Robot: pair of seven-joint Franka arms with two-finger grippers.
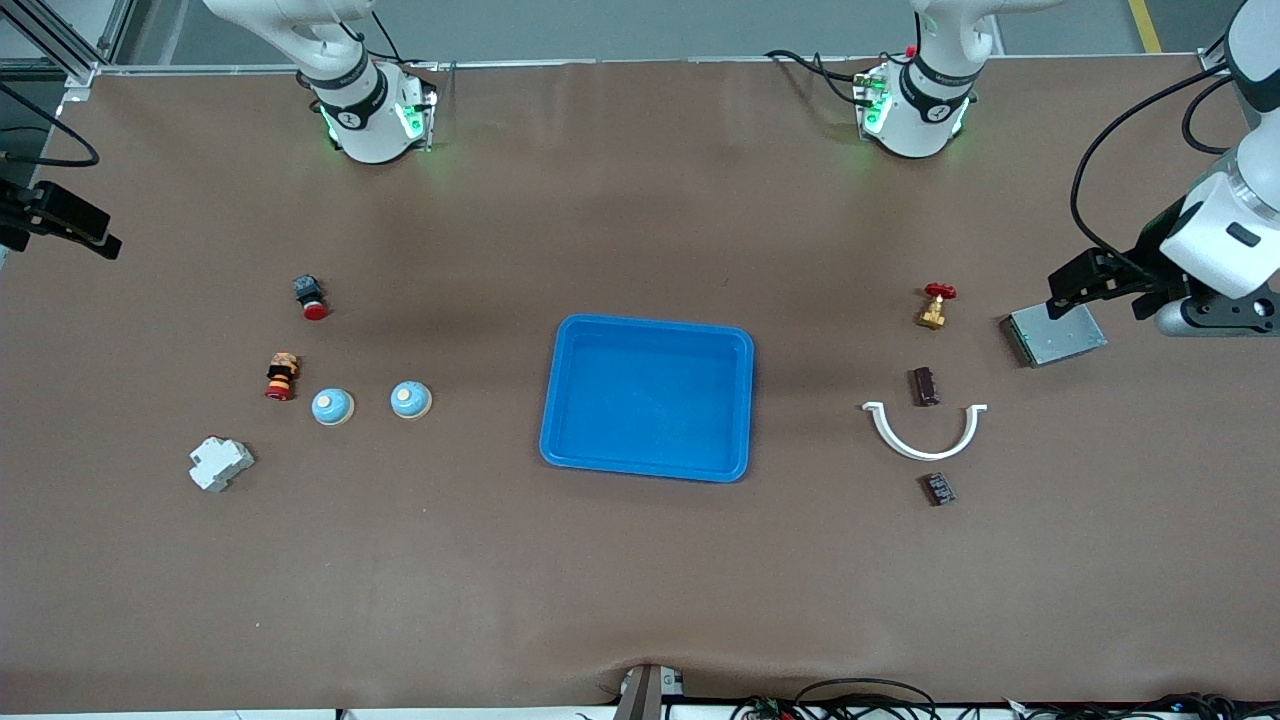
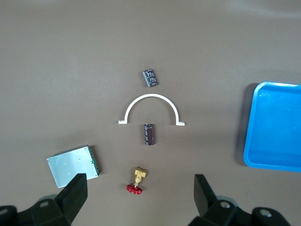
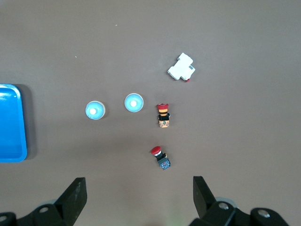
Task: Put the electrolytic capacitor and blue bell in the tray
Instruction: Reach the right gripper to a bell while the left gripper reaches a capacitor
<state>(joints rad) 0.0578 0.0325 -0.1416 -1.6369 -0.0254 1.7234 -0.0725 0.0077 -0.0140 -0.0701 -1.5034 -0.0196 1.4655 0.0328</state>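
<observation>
- Two blue bells sit side by side on the brown surface (image 1: 640, 600), toward the right arm's end; one blue bell (image 1: 411, 399) is closer to the tray, the other blue bell (image 1: 332, 406) is next to it
- One bright blue tray (image 1: 560, 400) lies flat in the middle of the surface, with nothing inside it
- One dark round electrolytic capacitor (image 1: 925, 386) lies on its side toward the left arm's end, just outside the open part of a white half-ring clip (image 1: 924, 437), not touching it
- A small dark block part (image 1: 938, 488) sits nearer the front camera than the clip
- A brass valve with a red handle (image 1: 936, 305) sits farther from the front camera than the capacitor
- A flat silver box (image 1: 1053, 335) lies near the valve, at the left arm's end
- A red push button (image 1: 310, 296), a red and yellow button (image 1: 282, 376) and a white plastic block (image 1: 221, 464) are close to the bells
- The left claw (image 2: 140, 197) is spread wide and holds nothing; it hangs over the valve and the silver box
- The right claw (image 3: 139, 197) is spread wide and holds nothing; it hangs over bare surface near the red push button
</observation>
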